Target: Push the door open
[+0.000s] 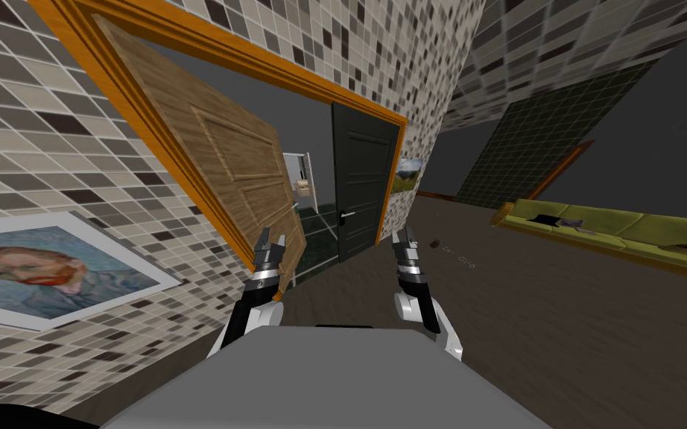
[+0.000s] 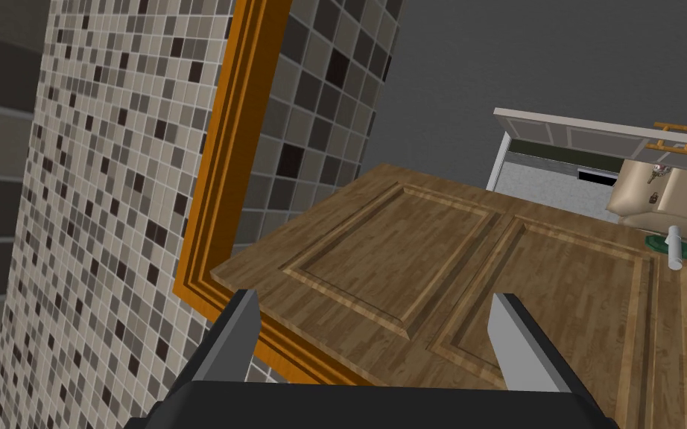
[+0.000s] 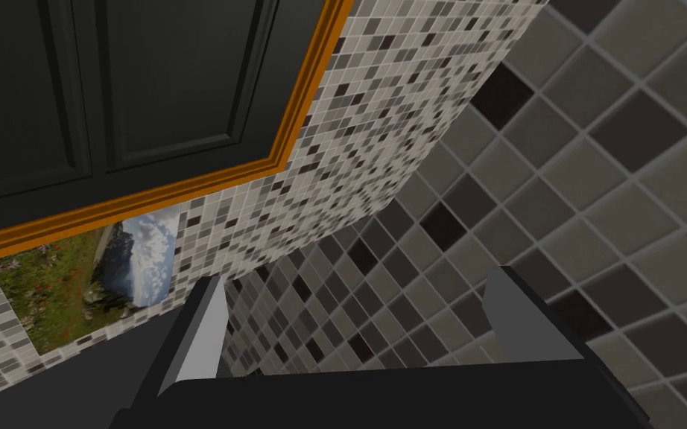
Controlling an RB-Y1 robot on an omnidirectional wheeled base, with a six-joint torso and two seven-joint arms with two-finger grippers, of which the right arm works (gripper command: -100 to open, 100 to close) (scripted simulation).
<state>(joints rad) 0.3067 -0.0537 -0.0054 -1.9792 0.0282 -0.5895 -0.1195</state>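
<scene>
Ahead of my left gripper (image 2: 375,298) the door (image 2: 483,275) is warm brown woodgrain, its frame (image 2: 223,186) bright orange. Beyond my right gripper (image 3: 357,279) the other door (image 3: 111,82) is near-black, and the wall (image 3: 379,134) is a beige, grey and dark-brown mosaic check.

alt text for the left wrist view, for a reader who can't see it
A panelled wooden door, swung partly open, lies just ahead of the left tool, whose two grey fingers stand apart. Beside the door run its orange frame and a mosaic tiled wall; a grey wall shows beyond the door.
</scene>
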